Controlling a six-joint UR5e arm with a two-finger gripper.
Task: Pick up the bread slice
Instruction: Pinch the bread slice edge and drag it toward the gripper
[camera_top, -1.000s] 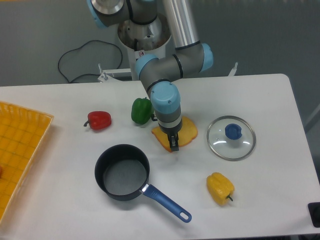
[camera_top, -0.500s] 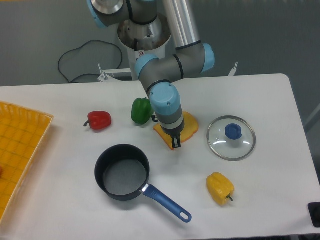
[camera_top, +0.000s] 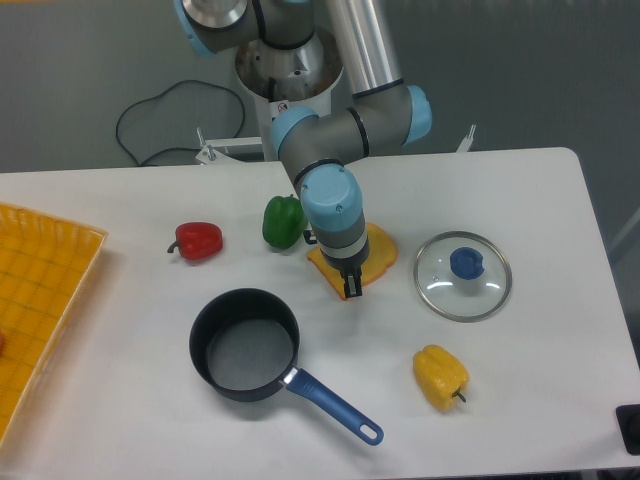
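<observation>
My jaws (camera_top: 349, 289) pointed straight down at the near edge of the bread slice (camera_top: 377, 250), fingers drawn in close with that orange edge caught between them. Slice lay mid-desk, partly hidden under my wrist; whether it rested flat or sat a little lifted, I could not tell. Green pepper (camera_top: 282, 221) stood just left of the slice, red pepper (camera_top: 198, 240) further left, well apart. Glass lid (camera_top: 463, 275) with blue knob lay near the slice on its right, not touching. Dark pot (camera_top: 244, 345) sat in front of my jaws (its blue handle pointed to the front right). Yellow pepper (camera_top: 440, 377) lay front right, below the lid. Yellow tray (camera_top: 45, 290) lay at the desk's (camera_top: 540, 210) left edge.
</observation>
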